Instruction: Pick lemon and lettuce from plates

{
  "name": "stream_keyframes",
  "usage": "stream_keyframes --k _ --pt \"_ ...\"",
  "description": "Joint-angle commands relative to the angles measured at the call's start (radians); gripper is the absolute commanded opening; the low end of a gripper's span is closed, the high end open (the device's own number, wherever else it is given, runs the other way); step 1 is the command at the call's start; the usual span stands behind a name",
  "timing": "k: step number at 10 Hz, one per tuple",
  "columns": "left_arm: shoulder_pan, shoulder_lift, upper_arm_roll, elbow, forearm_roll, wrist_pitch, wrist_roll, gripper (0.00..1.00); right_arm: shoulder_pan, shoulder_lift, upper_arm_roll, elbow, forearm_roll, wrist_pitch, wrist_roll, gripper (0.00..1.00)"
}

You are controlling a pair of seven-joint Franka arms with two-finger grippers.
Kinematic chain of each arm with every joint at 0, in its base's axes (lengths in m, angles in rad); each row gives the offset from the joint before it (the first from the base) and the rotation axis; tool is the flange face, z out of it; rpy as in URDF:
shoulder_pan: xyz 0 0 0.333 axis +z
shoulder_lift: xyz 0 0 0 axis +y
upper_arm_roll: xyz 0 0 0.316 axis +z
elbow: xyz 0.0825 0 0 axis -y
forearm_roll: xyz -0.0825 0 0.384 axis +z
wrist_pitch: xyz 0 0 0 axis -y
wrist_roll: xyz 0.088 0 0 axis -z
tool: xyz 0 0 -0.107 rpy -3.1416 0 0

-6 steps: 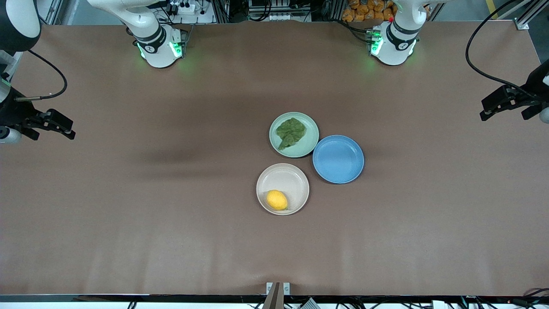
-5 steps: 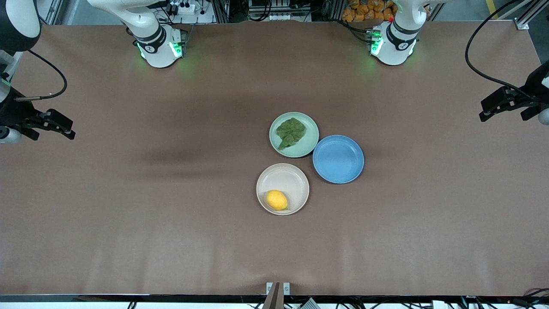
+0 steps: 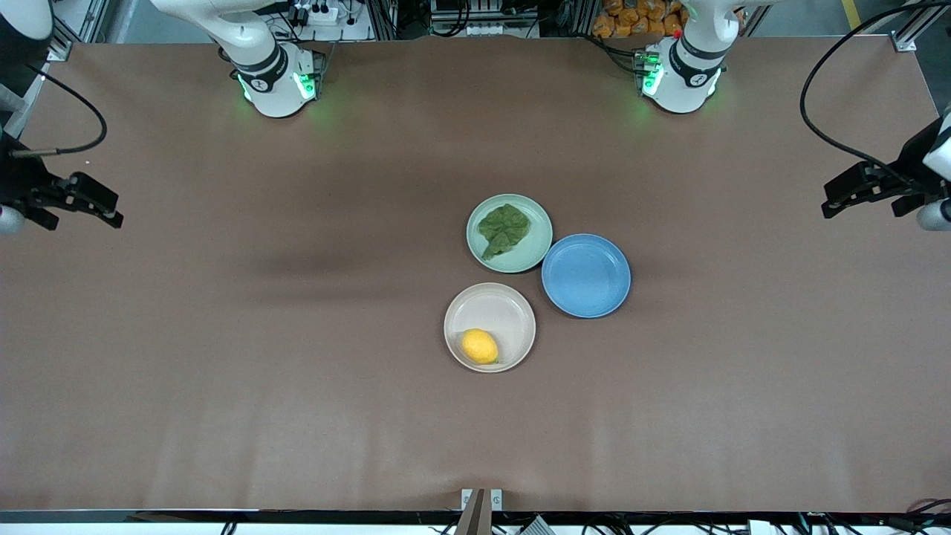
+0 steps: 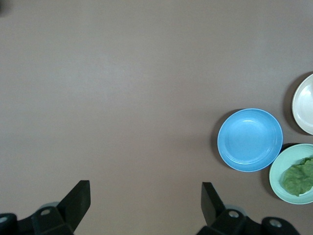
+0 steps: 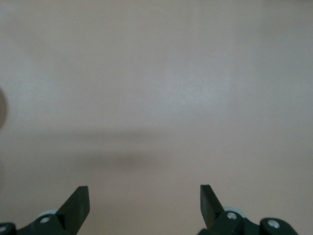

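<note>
L wrist view: left gripper (image 4: pixel 145 208) fingers spread wide over bare table (image 4: pixel 122 73). Blue plate (image 4: pixel 250 139) w/ beige plate (image 4: pixel 305 105) at its 2 o'clock; mint plate (image 4: pixel 288 169) w/ lettuce (image 4: pixel 297 177) at 4 o'clock.

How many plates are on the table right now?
3, clustered mid-table: mint plate with the lettuce, blue plate beside it toward the left arm's end, beige plate with the lemon nearest the camera.

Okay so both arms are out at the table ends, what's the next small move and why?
Probably bring the left pincer in over the lettuce on the mint plate. Both pincers are open and holding nothing; the right pincer is over bare table, and the lemon lies untouched on the beige plate.
</note>
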State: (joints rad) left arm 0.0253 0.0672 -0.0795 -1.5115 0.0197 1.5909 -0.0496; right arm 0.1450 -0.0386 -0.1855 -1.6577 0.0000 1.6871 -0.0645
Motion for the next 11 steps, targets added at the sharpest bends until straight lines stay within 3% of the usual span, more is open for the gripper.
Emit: stream_keyframes --k 1,5,6,7,9,11 --pt "-0.027 0.067 0.001 0.019 -0.021 0.036 0.001 1.00 0.005 -0.032 0.004 0.049 -0.005 -0.072 0.006 1.00" --pt "-0.068 0.187 0.001 0.027 -0.052 0.188 0.002 1.00 0.007 -0.049 0.014 0.041 0.005 -0.085 0.006 1.00" --pt "-0.068 0.219 0.001 0.027 -0.111 0.246 0.001 1.00 0.019 -0.049 0.043 0.038 0.005 -0.098 0.023 1.00" --pt "-0.068 0.242 0.001 0.027 -0.169 0.292 -0.001 1.00 0.039 -0.047 0.097 0.033 0.005 -0.107 0.149 1.00" --pt "-0.137 0.298 0.007 0.028 -0.172 0.395 -0.045 1.00 0.048 -0.035 0.283 -0.025 -0.003 -0.051 0.422 1.00" --pt "-0.183 0.379 0.004 0.049 -0.172 0.527 -0.158 1.00 0.080 -0.024 0.369 -0.114 0.000 0.058 0.572 1.00"
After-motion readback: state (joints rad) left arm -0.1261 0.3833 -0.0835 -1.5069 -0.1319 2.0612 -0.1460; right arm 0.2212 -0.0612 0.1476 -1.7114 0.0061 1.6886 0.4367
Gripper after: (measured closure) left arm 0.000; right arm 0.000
